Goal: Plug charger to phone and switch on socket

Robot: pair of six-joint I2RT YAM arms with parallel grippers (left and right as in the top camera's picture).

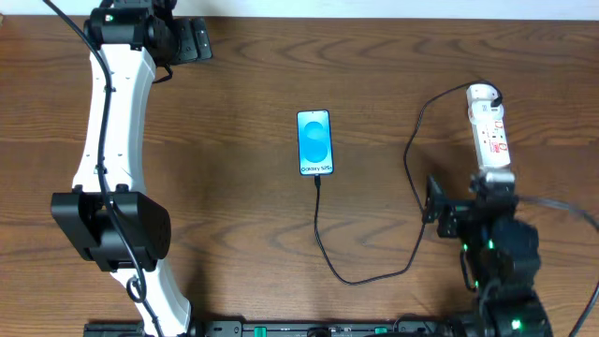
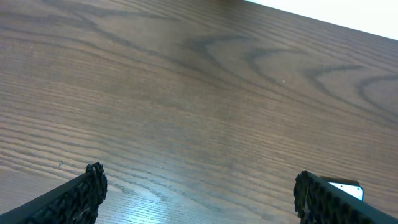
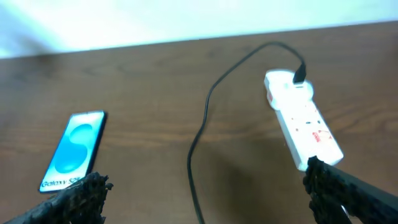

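Overhead: phone (image 1: 314,142) lies screen-up on the table (image 1: 234,197). The charger (image 1: 323,245) tip meets the phone's short edge nearest the arm bases, and the cable loops right of the phone up to the socket (image 1: 490,136), well right of the phone. Left wrist: left gripper (image 2: 199,193) spread wide, empty, bare wood below. Right wrist: right gripper (image 3: 205,194) spread wide, gripping nothing; socket right of the phone, cable between them.

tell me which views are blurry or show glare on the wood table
Overhead: sharp, evenly lit, the slim smartphone with lit blue-teal screen reads clearly. Left wrist: pale sheen on the brown wooden table near the bottom edge. Right wrist: softest, the white elongated power strip has smeared red marks.
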